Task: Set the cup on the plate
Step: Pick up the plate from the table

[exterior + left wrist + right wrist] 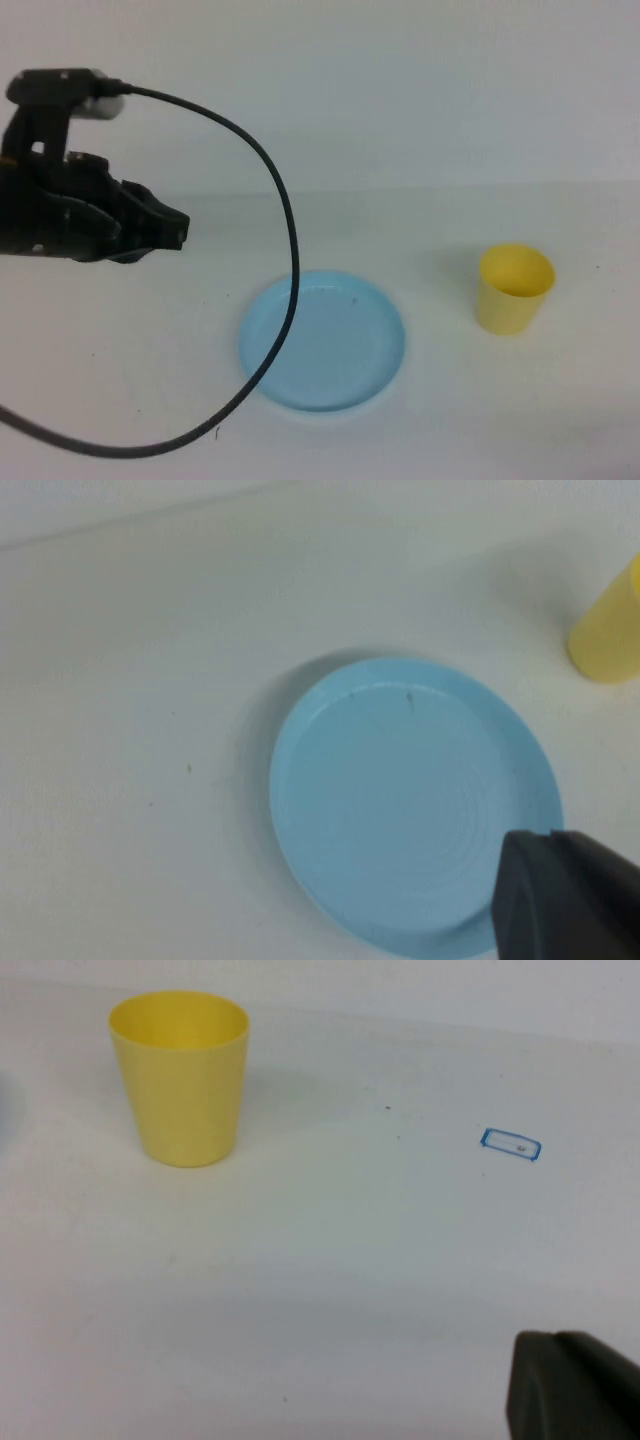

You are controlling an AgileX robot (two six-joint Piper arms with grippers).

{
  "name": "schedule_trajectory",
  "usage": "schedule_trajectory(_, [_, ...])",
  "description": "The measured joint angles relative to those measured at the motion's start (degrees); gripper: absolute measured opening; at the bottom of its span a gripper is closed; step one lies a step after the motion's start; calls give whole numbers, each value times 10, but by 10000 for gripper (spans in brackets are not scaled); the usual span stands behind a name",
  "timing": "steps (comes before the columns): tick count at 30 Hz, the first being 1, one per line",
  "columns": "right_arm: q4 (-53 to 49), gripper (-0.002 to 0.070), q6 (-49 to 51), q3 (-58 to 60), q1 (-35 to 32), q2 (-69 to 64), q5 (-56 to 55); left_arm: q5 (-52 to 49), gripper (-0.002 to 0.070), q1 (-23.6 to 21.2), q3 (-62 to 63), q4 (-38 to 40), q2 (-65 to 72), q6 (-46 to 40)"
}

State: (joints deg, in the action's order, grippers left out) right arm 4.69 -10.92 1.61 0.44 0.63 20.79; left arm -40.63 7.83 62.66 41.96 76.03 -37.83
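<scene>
The yellow cup stands upright and empty on the white table, to the right of the light blue plate. The plate lies flat near the table's middle with nothing on it. My left gripper hovers shut and empty to the left of the plate, above the table. In the left wrist view the plate fills the middle, the cup sits at the picture's edge, and the left gripper shows as one dark closed tip. My right gripper is shut and empty, well apart from the cup; the high view does not show it.
A black cable loops from the left arm across the plate's left side and down to the table's front left. A small blue-outlined rectangle mark lies on the table to one side of the cup.
</scene>
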Motion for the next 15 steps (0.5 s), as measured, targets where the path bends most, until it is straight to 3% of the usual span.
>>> schedule_trajectory(6, [0,1,0,0,0,0,0,11,26,1,0,28,73,-21])
schedule_trajectory(12, [0,1,0,0,0,0,0,-30,314,17,0,39,145,-30])
schedule_trajectory(15, [0,1,0,0,0,0,0,-2,359,29,0,35,177,-31])
